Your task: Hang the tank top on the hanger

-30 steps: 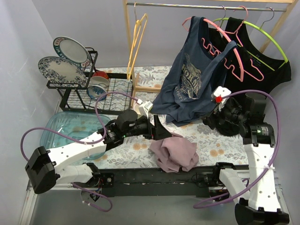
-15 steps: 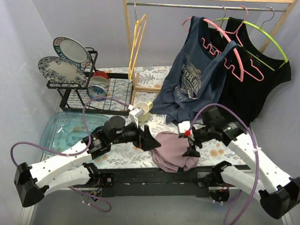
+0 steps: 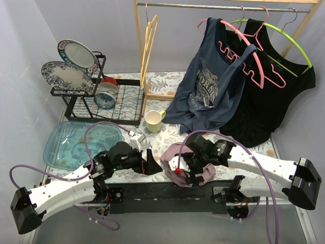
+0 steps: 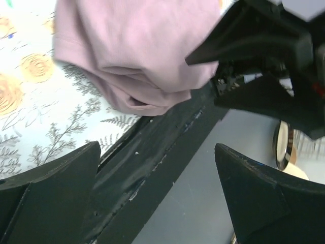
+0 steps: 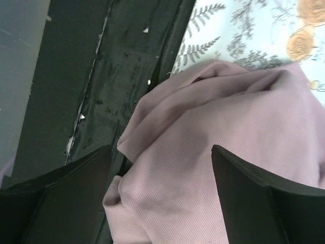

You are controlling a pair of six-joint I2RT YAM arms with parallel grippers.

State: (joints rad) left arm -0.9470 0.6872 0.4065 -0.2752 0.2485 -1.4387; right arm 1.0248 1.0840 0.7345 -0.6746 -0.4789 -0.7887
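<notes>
**A:** How should this pick go?

**B:** The right claw has its fingers apart, straddling a fold of the tank top. The top lies bunched directly under that claw, at the near edge of the table. I'd press both tips into the cloth before closing. I'd go for a strap or the neck hem rather than the thick middle, so an opening stays free for the hanger.

**A:** And the left?

**B:** The left claw is also apart and holds nothing, with the top just ahead of it. It could take the opposite shoulder. The hanger hangs on the rail, far beyond both claws.

**A:** Containers?

**B:** Left of the left claw is a blue tub, and I make out nothing in it. Beyond the tub, a dish rack carries two patterned plates and some bowls. A cream cup stands just beyond the left claw, and I cannot see inside it.
</notes>
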